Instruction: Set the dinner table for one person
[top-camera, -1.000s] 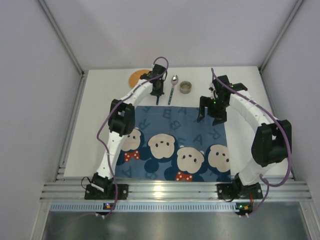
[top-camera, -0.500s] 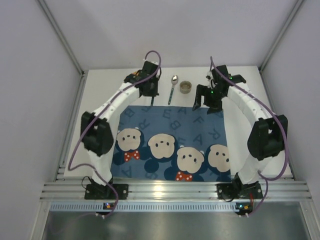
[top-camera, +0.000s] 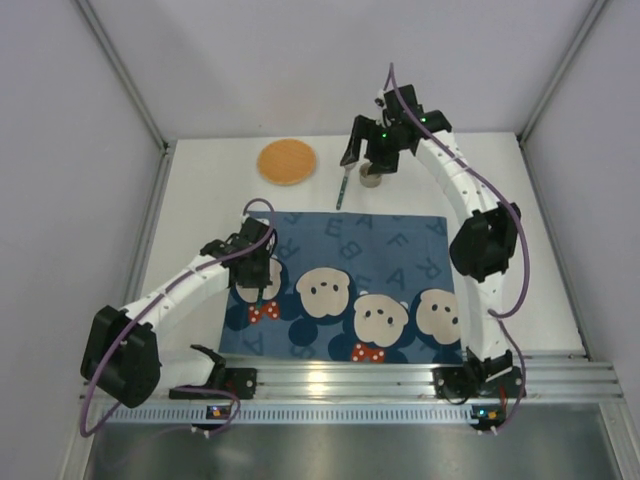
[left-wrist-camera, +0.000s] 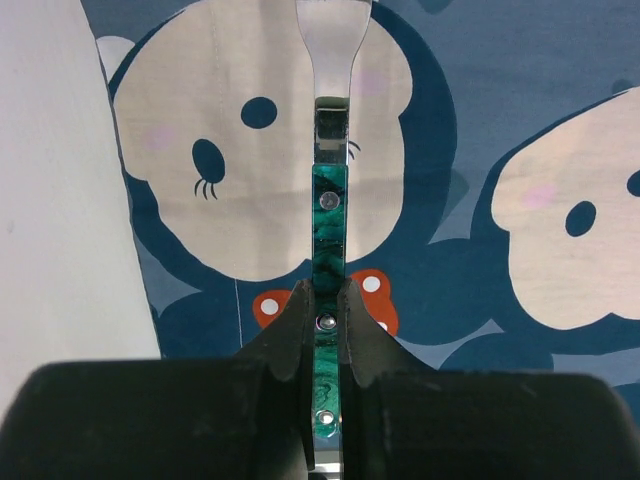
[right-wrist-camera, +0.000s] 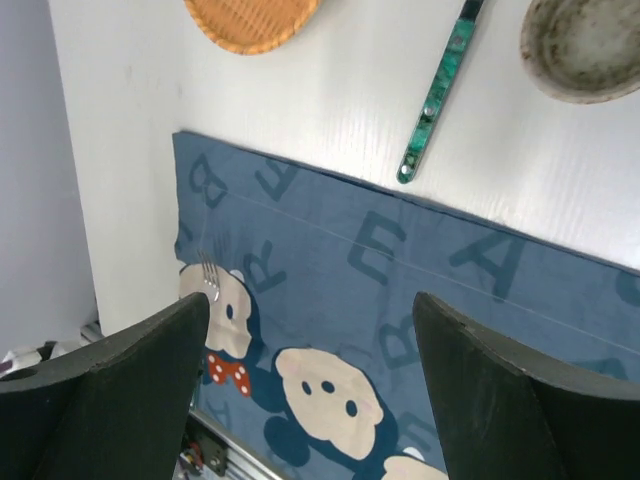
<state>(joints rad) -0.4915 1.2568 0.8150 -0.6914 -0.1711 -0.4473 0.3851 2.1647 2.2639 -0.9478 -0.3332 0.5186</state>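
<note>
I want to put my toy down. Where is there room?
Bare white table left of the bear mat, and right of it too. The far side is crowded: orange plate, spoon, little bowl, right claw. The left claw holds a fork over the mat's left side.

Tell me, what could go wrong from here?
1. The left pincer pinches the fork only by the middle of its slim green handle, so it might swivel or slip when laid down.
2. The fork is near the left edge of the placemat and could land partly on the bare dinner table.
3. The right pincer, open, hovers above the spoon and small bowl, which lie close together; reaching for one might knock the other.
</note>
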